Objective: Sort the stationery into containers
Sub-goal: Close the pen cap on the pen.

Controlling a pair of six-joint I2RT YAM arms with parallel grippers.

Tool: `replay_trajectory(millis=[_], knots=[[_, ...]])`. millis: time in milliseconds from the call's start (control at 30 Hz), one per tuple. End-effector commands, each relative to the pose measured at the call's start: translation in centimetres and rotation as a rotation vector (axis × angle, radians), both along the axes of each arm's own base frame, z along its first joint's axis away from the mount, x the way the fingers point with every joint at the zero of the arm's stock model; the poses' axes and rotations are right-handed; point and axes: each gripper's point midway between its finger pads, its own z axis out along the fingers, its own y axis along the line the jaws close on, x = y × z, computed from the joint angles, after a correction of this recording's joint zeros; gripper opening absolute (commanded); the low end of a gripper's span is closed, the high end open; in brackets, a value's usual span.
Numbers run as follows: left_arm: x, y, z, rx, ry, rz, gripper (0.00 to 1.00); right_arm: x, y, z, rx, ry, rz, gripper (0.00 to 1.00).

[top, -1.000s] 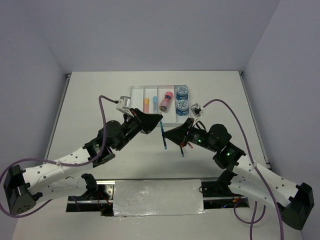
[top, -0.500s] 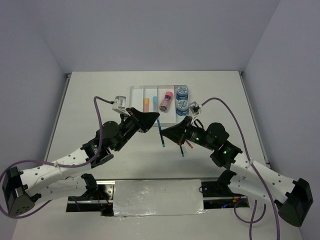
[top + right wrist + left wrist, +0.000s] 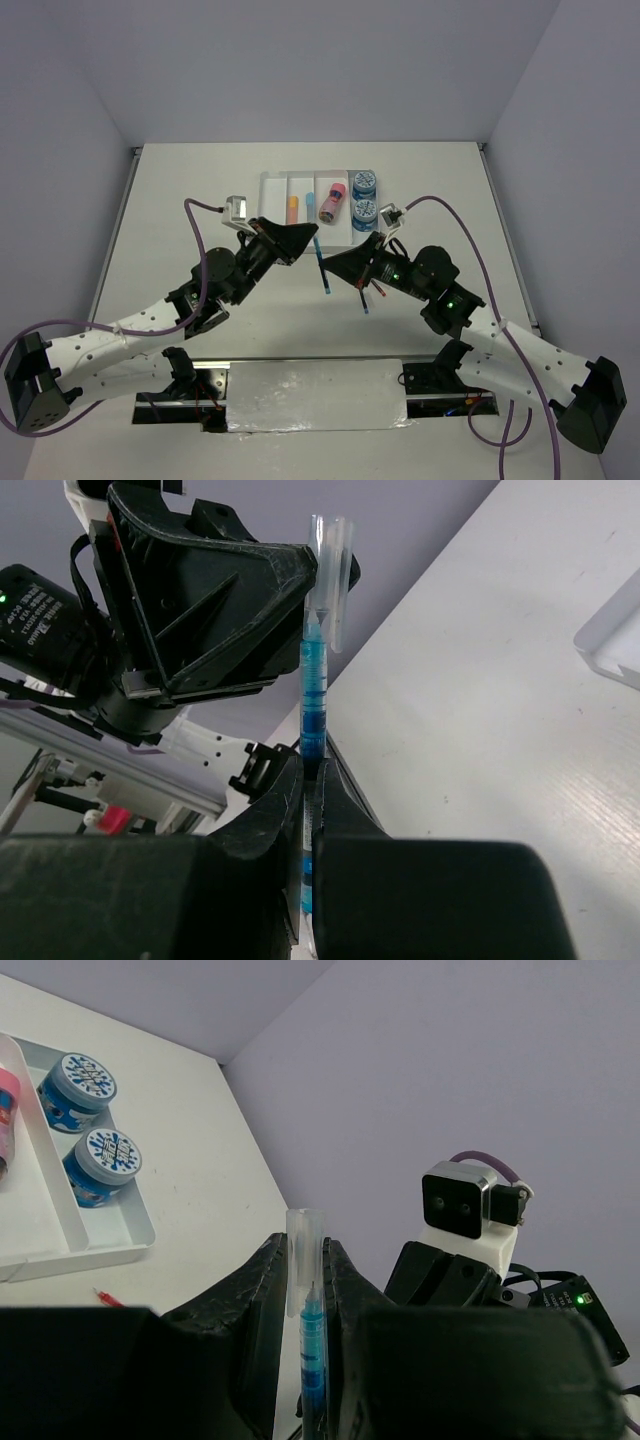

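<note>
A thin blue pen [image 3: 322,266] hangs above the table between both arms. My left gripper [image 3: 305,1260] is shut on its clear cap [image 3: 305,1245], and the pen's tip sits inside the cap [image 3: 330,570]. My right gripper [image 3: 313,770] is shut on the blue barrel [image 3: 313,690] lower down. The white tray [image 3: 275,186] behind holds an orange eraser [image 3: 293,209], a light-blue eraser [image 3: 310,199], a pink cylinder [image 3: 333,203] and two blue patterned rolls [image 3: 364,183] [image 3: 365,212]. A red pen [image 3: 379,291] and another blue pen [image 3: 365,303] lie on the table under my right arm.
The tray's near right corner [image 3: 110,1245] lies just beyond my left fingers, with the red pen's end [image 3: 108,1298] beside it. The right wrist camera [image 3: 465,1205] faces the left gripper closely. Walls enclose the table on three sides.
Both grippers have shifted slightly left and toward the tray together, carrying the blue pen. The grips are unchanged.
</note>
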Motion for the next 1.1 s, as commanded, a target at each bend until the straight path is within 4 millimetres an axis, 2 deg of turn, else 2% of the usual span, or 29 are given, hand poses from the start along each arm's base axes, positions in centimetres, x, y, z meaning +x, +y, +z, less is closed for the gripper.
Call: replay_trajectory(millis=[0, 400, 833, 1067], knots=[[-0.6, -0.2, -1.1, 0.025, 0.006, -0.027, 0.11, 1.1, -1.1, 6.3, 0.198, -0.098, -0.095, 0.00], [-0.2, 0.8, -0.7, -0.002, 0.038, 0.026, 0.07, 0.7, -0.1, 5.7, 0.216, -0.101, -0.059, 0.00], [0.2, 1.5, 1.2, -0.007, 0.021, 0.066, 0.05, 0.5, 0.7, 3.0, 0.163, -0.058, -0.033, 0.00], [0.4, 1.8, 1.8, -0.007, 0.013, 0.087, 0.05, 0.3, 0.3, 2.0, 0.158, -0.041, -0.044, 0.00]])
